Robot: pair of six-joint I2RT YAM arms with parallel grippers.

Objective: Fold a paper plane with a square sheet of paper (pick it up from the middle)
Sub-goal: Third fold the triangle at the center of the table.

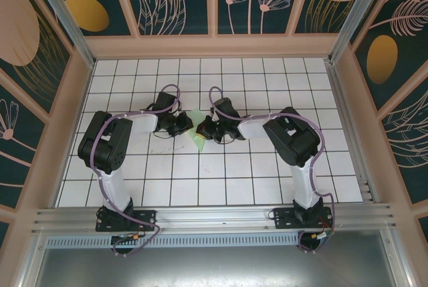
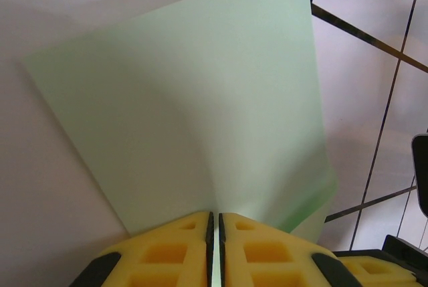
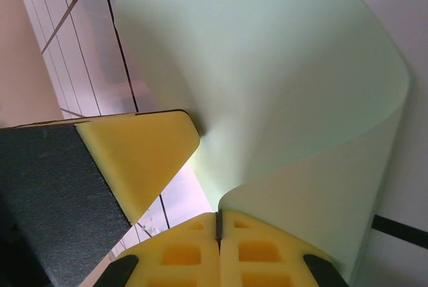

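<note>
The square sheet of paper [image 1: 198, 140] is pale mint green and lies curled between the two grippers on the middle of the table. My left gripper [image 2: 214, 223] is slightly open at one edge of the sheet [image 2: 194, 113], and a thin strip of paper runs between its yellow pads. My right gripper [image 3: 219, 219] is shut on another edge, from which the sheet [image 3: 267, 66] bends up and over in a loop. The left gripper's yellow finger [image 3: 134, 160] presses the paper just left of it. From above, the left gripper [image 1: 184, 126] and right gripper [image 1: 206, 130] almost touch. The paper plane is not folded yet.
The white tiled table [image 1: 221, 173] has black grid lines and is walled by wooden frames on the left [image 1: 73, 100], back and right. Both arm bases stand on the metal rail [image 1: 214, 220] at the near edge.
</note>
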